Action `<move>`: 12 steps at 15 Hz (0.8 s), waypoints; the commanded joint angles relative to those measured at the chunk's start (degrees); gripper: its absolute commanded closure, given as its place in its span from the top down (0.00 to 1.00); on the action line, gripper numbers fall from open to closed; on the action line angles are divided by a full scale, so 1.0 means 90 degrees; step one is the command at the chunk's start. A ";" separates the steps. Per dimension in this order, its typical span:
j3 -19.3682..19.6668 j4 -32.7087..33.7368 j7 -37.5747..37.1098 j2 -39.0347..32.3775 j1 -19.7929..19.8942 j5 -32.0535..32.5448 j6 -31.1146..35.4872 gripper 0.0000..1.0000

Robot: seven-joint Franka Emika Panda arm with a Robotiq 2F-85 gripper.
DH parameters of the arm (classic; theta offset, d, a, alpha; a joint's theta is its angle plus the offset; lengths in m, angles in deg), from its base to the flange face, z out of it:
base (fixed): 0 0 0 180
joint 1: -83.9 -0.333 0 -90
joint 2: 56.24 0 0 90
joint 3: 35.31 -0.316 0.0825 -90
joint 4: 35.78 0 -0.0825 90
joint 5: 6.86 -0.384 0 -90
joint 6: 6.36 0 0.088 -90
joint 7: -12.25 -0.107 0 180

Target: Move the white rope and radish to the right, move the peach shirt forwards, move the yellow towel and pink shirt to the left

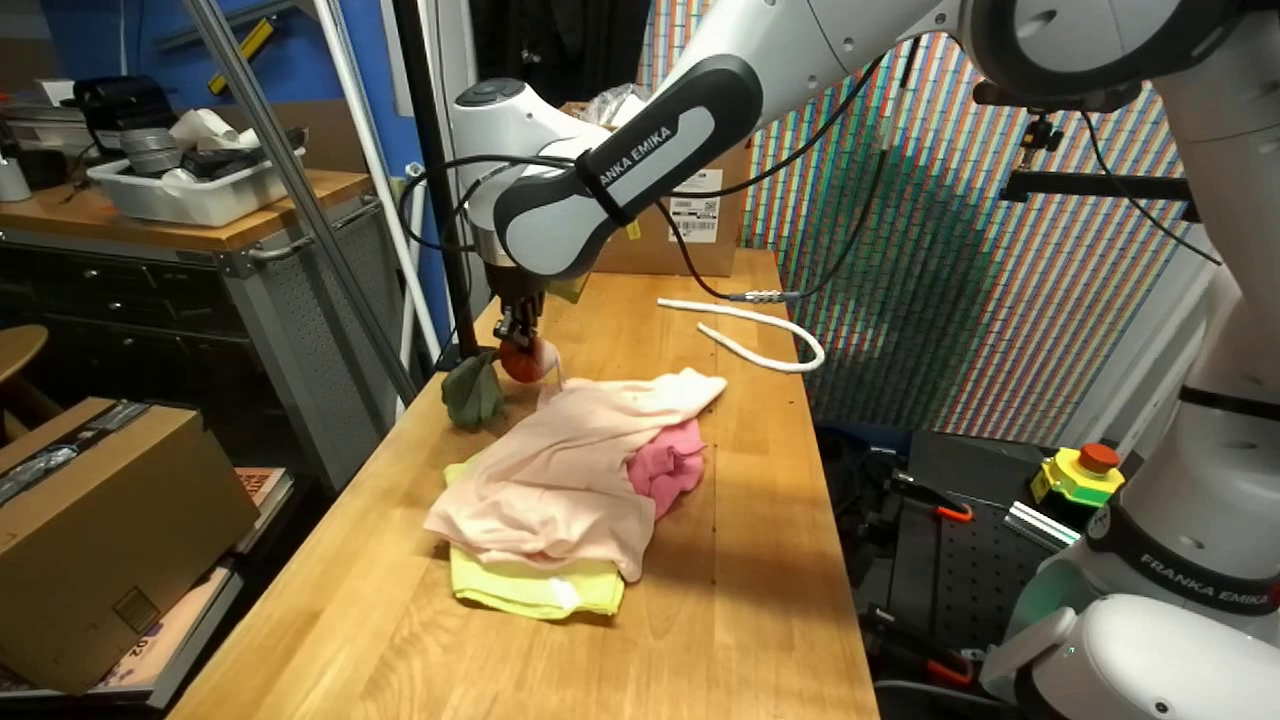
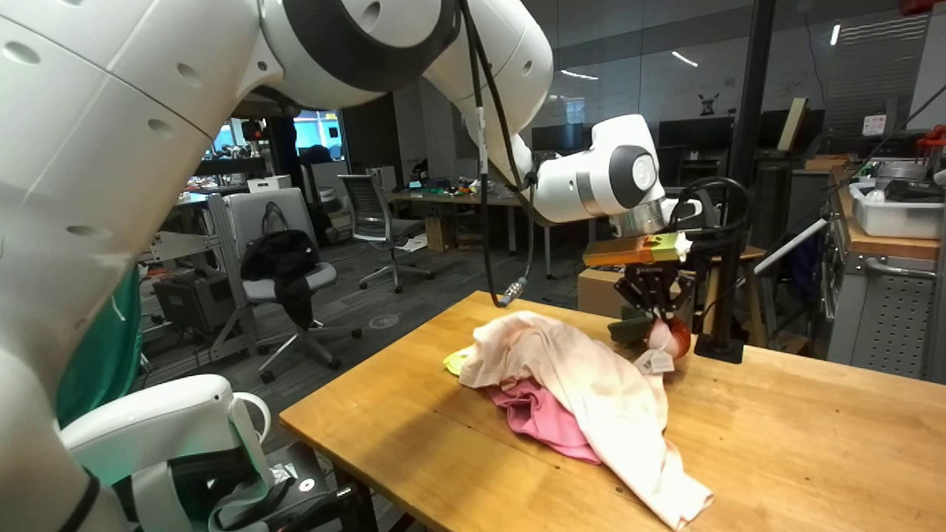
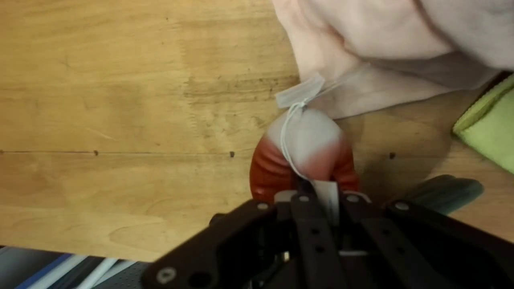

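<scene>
The radish [image 1: 522, 362], red and white with dark green leaves [image 1: 472, 390], stands by the table's long edge. My gripper [image 3: 319, 194] is shut on it from above; the exact part gripped is hidden behind the fingers, where a white paper tag [image 3: 330, 196] shows. Whether the radish touches the table I cannot tell. Beside it lies the peach shirt [image 1: 570, 470], spread over the pink shirt [image 2: 543, 421] and the folded yellow towel [image 1: 540, 595], both only partly visible. The white rope [image 1: 818, 350] lies in a U shape towards the boxes, outside the wrist view.
A black post [image 2: 720, 349] rises from the table edge close to the gripper. Cardboard boxes [image 1: 690, 225] stand past the rope at the end of the wooden table [image 1: 480, 660]. The robot's cable [image 2: 510, 292] hangs low over the table.
</scene>
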 commanded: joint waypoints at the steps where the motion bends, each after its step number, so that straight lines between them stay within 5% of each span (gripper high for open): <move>1: 0.0354 0.0411 -0.0390 0.0104 -0.0245 0.0430 -0.0161 0.02; 12: 0.0851 0.1730 -0.1083 -0.0186 -0.0267 0.1026 -0.0878 0.02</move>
